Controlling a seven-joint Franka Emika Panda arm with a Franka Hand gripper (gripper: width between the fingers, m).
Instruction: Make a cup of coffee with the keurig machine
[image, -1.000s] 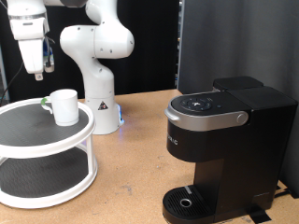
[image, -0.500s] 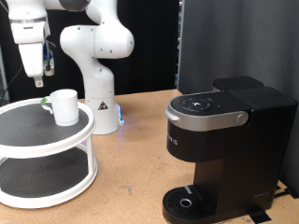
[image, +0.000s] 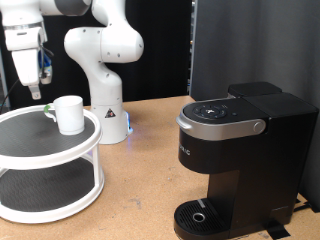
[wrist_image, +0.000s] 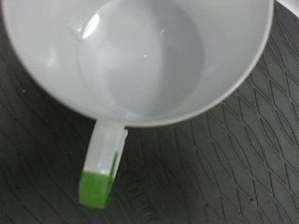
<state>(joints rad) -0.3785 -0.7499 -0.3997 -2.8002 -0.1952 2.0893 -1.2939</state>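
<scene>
- The cup (image: 69, 114) stands upright on the top tier of a white two-tier round rack (image: 60, 150) at the exterior view's left, towards the back of that tier, with its handle pointing to the exterior view's left.
- In the wrist view the cup (wrist_image: 140, 56) is seen from straight above: its inside is white and shows nothing in it, its handle has a green end (wrist_image: 99, 187), and it sits on a dark ribbed mat (wrist_image: 224, 159).
- The gripper (image: 30, 88) hangs in the air above and to the exterior view's left of the cup, clear of it and holding nothing; I cannot tell from either view whether its fingers are spread or pressed together.
- The white robot arm base (image: 105, 95) stands on the wooden table (image: 145, 190) just behind the rack.
- The keurig machine (image: 240, 155) sits well apart from the cup, at the exterior view's right, with its lid down, round buttons on top and the round drip tray (image: 203, 216) at its foot with nothing on it.
</scene>
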